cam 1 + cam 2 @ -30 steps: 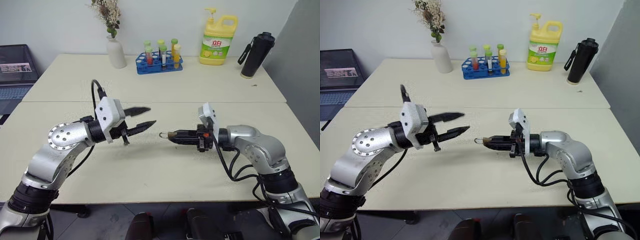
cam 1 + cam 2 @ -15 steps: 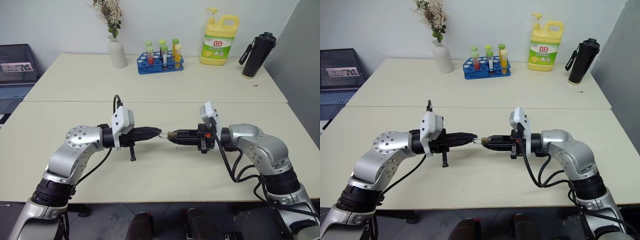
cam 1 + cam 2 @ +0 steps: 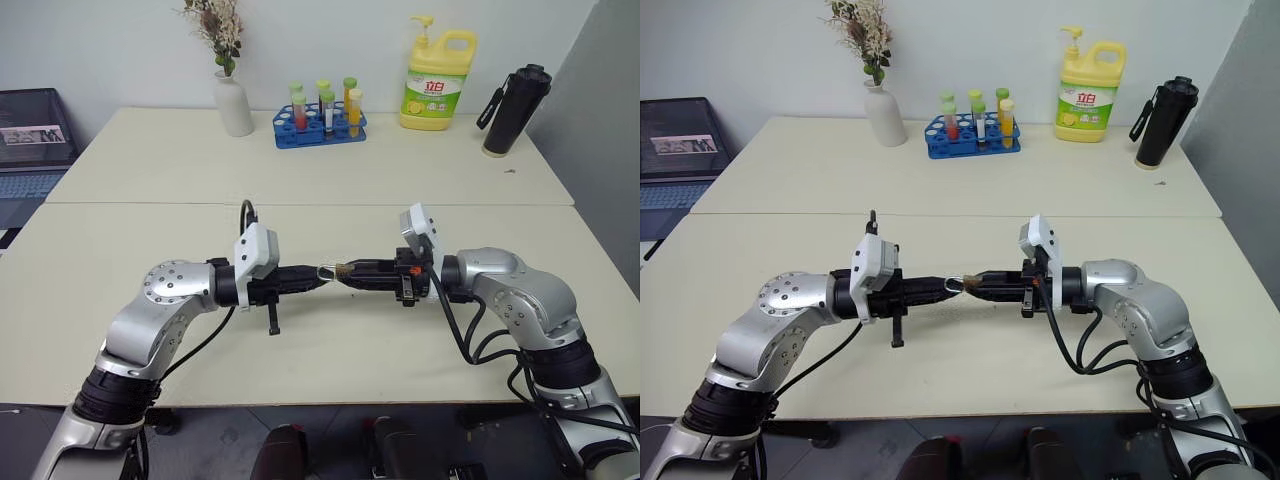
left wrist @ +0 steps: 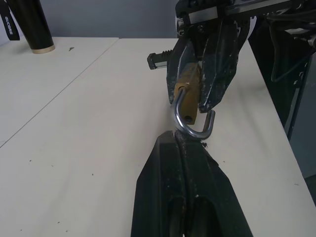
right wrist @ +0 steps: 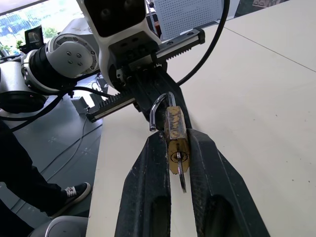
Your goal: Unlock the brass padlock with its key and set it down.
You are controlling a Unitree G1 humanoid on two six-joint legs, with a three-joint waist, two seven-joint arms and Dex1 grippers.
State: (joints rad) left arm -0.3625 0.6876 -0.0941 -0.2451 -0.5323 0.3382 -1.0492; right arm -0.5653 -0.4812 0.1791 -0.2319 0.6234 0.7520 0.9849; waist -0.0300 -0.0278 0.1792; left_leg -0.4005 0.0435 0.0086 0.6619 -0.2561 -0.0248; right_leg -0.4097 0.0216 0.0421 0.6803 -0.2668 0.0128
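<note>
My right gripper (image 3: 343,270) is shut on the brass padlock (image 5: 176,133), a small golden block pinched between its two black fingers above the table. The silvery shackle (image 4: 194,131) sticks out toward my left gripper, and one end of it looks free of the body. A thin silvery key (image 5: 181,177) sits in the keyhole at the padlock's other end. My left gripper (image 3: 318,272) points level at the right one, fingers shut, with its tips meeting the bend of the shackle. I cannot tell whether they pinch the wire.
At the back of the far table stand a white vase (image 3: 233,104) with dried flowers, a blue test-tube rack (image 3: 322,126), a yellow detergent bottle (image 3: 436,88) and a black bottle (image 3: 513,110). A laptop (image 3: 30,150) sits off to the left.
My left gripper has shut and moved right, from a gap away to the padlock's shackle. The right gripper has kept still with the padlock in it.
</note>
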